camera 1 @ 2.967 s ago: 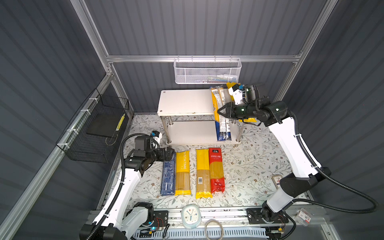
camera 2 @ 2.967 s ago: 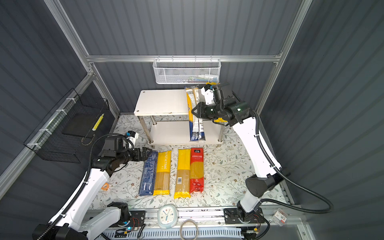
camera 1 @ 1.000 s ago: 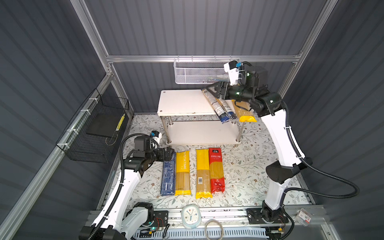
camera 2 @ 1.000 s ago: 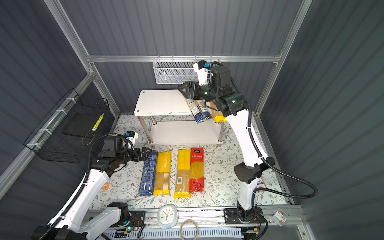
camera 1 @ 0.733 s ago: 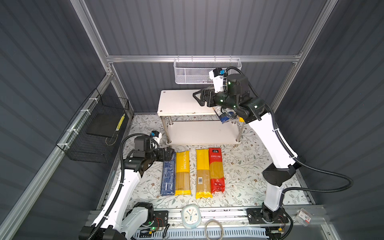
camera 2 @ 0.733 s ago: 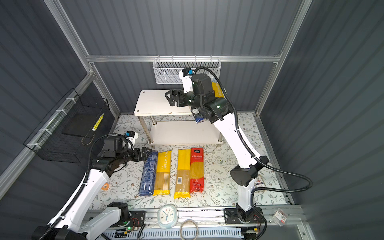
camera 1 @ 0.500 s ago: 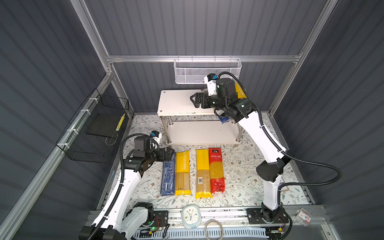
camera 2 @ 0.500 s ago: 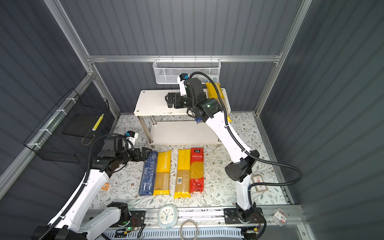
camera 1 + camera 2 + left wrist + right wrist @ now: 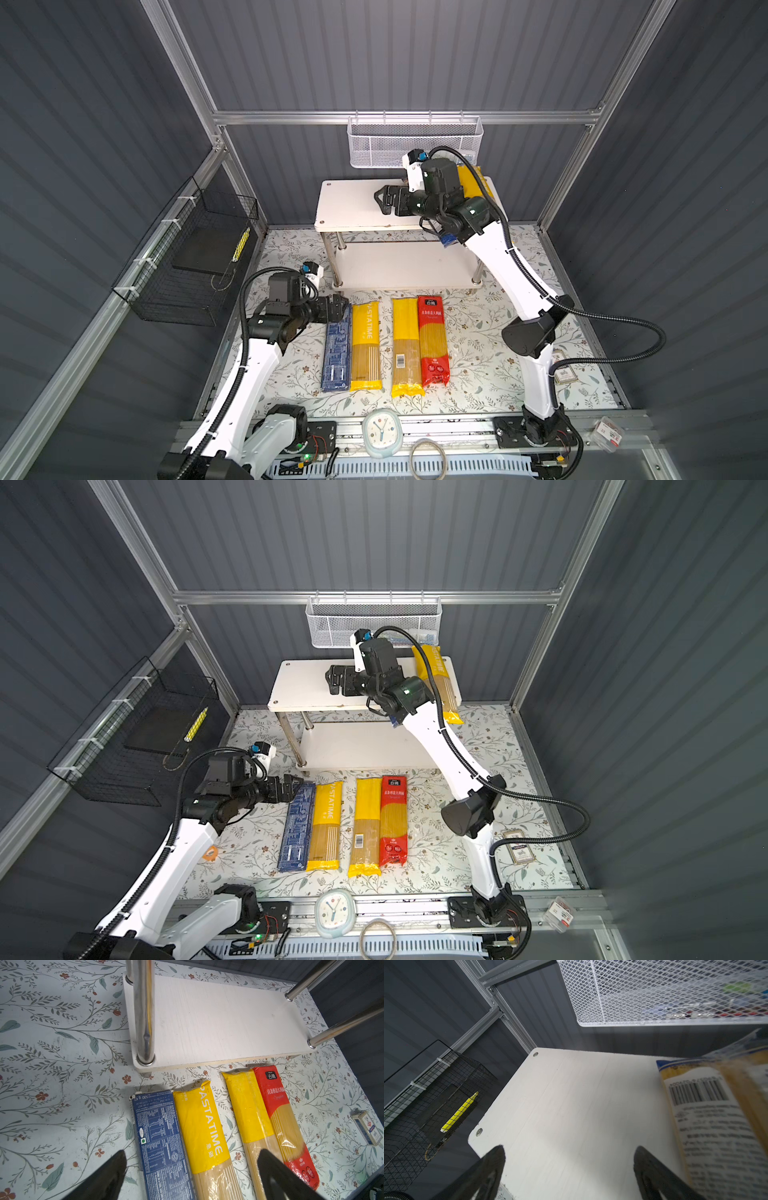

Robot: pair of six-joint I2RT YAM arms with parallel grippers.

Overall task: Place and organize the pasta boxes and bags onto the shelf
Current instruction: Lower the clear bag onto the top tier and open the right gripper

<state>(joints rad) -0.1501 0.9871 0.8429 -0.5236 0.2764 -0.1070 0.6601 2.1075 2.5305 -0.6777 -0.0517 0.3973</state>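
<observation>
**A:** Shelf (image 9: 353,203), stock?
**B:** Top board, right end: yellow bag (image 9: 440,679), with clear bag (image 9: 708,1115) beside it under the arm.
**A:** Bench (image 9: 478,332)?
**B:** Floral cover. In a row before the shelf: box (image 9: 337,353), PASTATIME bag (image 9: 365,345), plain yellow bag (image 9: 405,345), red bag (image 9: 432,340).
**A:** Fingers?
**B:** Right fingers (image 9: 488,1167) released, over bare top board. Left fingers (image 9: 108,1174) released, above the box's shelf-side end.
**A:** Room, containers?
**B:** Grey ribbed walls (image 9: 395,54). Mesh basket (image 9: 415,141): small items, unclear. Wire basket (image 9: 183,270): yellow marker (image 9: 459,1112).
</observation>
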